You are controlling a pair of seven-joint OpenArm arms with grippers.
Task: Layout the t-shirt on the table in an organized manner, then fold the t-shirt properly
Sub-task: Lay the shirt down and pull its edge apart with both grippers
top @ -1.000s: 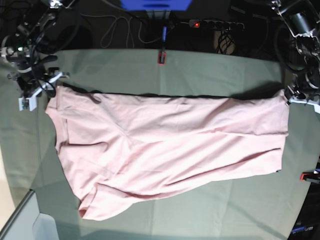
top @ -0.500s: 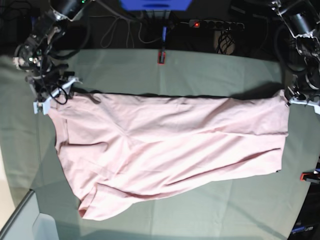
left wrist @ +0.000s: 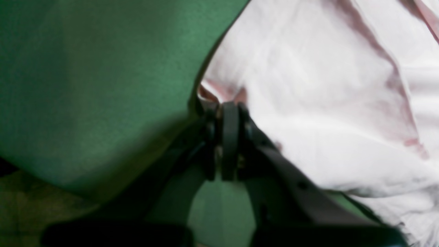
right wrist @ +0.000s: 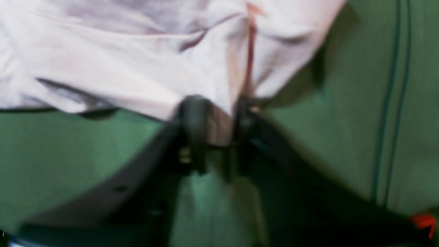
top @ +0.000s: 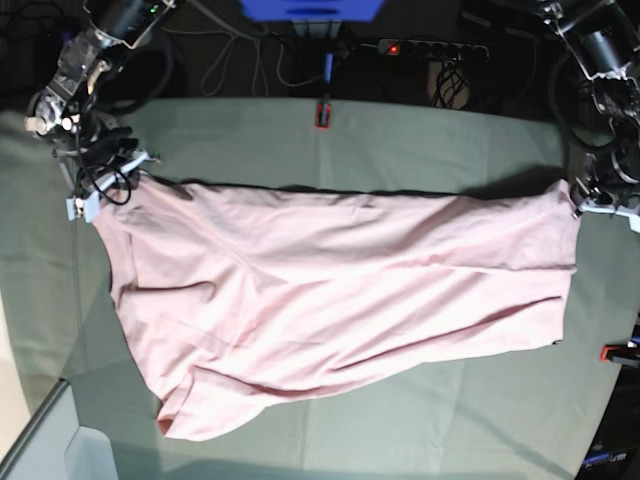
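The t-shirt [top: 340, 300] is spread plain side up across the middle of the bench [top: 420, 140], which is covered in creased grey-green cloth. The garment is laid lengthwise from the left to the right of the base view, with diagonal creases across its body and its lower left part bunched toward the near edge.

The left hand [left wrist: 228, 113] is located at the shirt's far right corner in the base view. Its jaws are seen pressed together in the left wrist view, with a pinch of pink fabric gathered at the tips. The fabric is drawn up into a small peak at that point.

The right hand [right wrist: 214, 116] is located at the shirt's far left corner in the base view. In the right wrist view a fold of pink fabric, beside a seam, is seen clamped between its narrowly set jaws. That view is blurred, so finer detail cannot be told.

A red-and-black clamp [top: 323, 113] is fixed at the far edge of the bench, and another clamp [top: 618, 352] is seen at the right edge.
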